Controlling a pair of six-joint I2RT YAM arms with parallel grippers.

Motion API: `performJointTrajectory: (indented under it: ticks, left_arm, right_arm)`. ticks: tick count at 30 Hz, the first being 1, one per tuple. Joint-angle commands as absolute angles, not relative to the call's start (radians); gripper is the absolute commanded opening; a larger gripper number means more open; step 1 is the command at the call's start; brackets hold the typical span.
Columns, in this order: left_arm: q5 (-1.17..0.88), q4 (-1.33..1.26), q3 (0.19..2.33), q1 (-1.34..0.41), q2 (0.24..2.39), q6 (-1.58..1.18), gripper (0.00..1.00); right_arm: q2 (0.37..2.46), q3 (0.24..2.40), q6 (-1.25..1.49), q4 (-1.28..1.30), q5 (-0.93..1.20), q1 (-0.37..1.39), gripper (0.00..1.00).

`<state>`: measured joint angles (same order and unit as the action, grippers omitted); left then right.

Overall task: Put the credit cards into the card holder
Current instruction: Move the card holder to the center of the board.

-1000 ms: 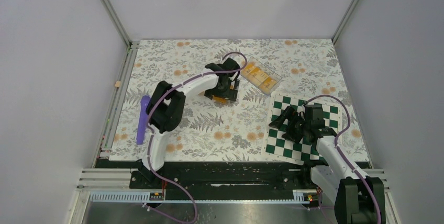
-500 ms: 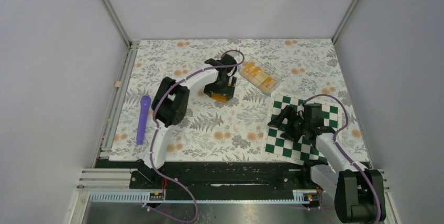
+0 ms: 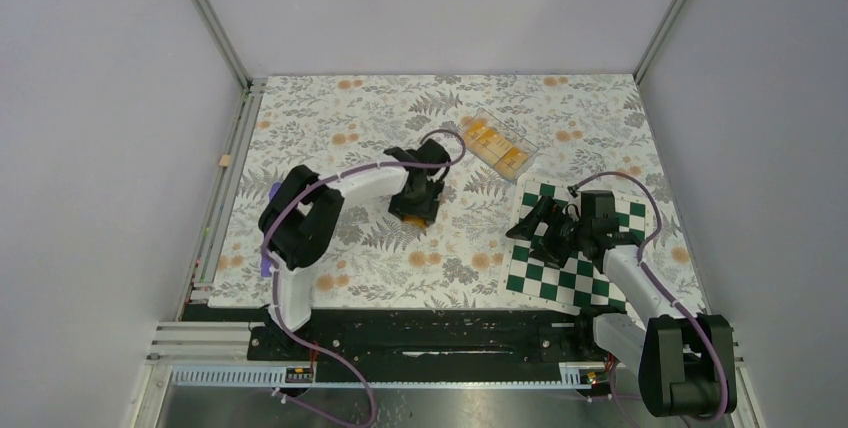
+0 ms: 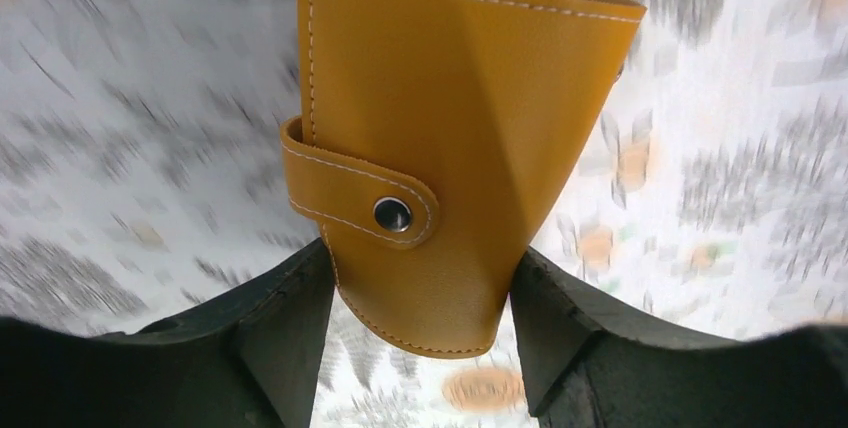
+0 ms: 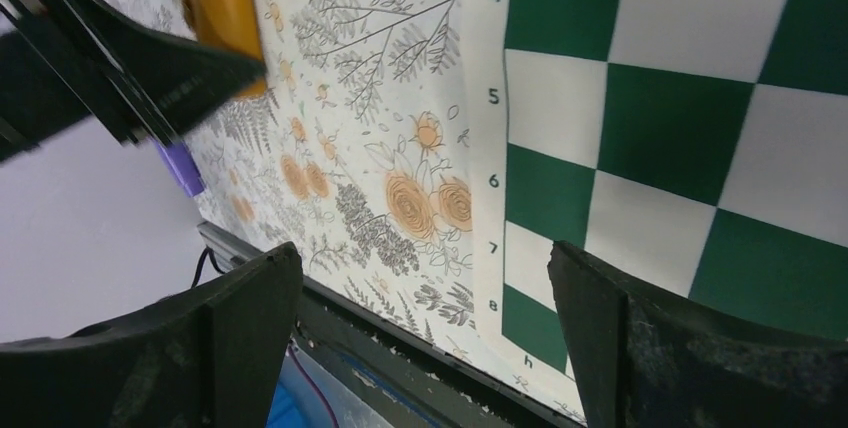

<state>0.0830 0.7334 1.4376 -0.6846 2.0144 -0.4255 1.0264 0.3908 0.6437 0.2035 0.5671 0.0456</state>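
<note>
Orange card holder clamped in left pincer, left of chequered board, right pincer wide open, empty, over that board

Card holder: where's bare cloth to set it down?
Best: near-centre cloth between the left arm and the chequered board. Also the far-left corner, beyond the left hand gripping the card holder. Crowded: between the clear box and the board, and under the right hand.

Floral tablecloth behind the card holder appears smeared by blur.
</note>
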Motion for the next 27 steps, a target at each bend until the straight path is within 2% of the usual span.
performJointTrajectory:
  ticks: [1,2,5,7,15,19,27]
  left_arm:
    - [0.083,0.737,1.265,-0.782,1.885,-0.555,0.62]
    - [0.065,0.731,1.237,-0.808,1.858,-0.580,0.67]
    - [0.047,0.722,1.164,-0.857,1.781,-0.670,0.91]
    - [0.023,0.694,1.115,-0.861,1.721,-0.712,0.98]
    - [-0.070,0.643,1.083,-0.774,1.637,-0.673,0.99]
    - [-0.196,0.587,1.048,-0.688,1.654,-0.617,0.98]
    - [-0.375,0.464,0.996,-0.590,1.711,-0.555,0.91]
  right_arm:
    - [1.037,0.445,0.595,0.255,0.647,0.056,0.99]
    - [1.043,0.449,0.586,0.260,0.649,0.064,0.99]
    - [1.068,0.463,0.569,0.280,0.651,0.101,1.00]
    - [1.087,0.465,0.571,0.276,0.644,0.137,0.99]
    - [1.195,0.496,0.647,0.177,0.631,0.319,0.99]
    - [1.266,0.507,0.726,0.070,0.643,0.361,0.96]
    - [1.435,0.572,0.877,-0.104,0.628,0.442,0.80]
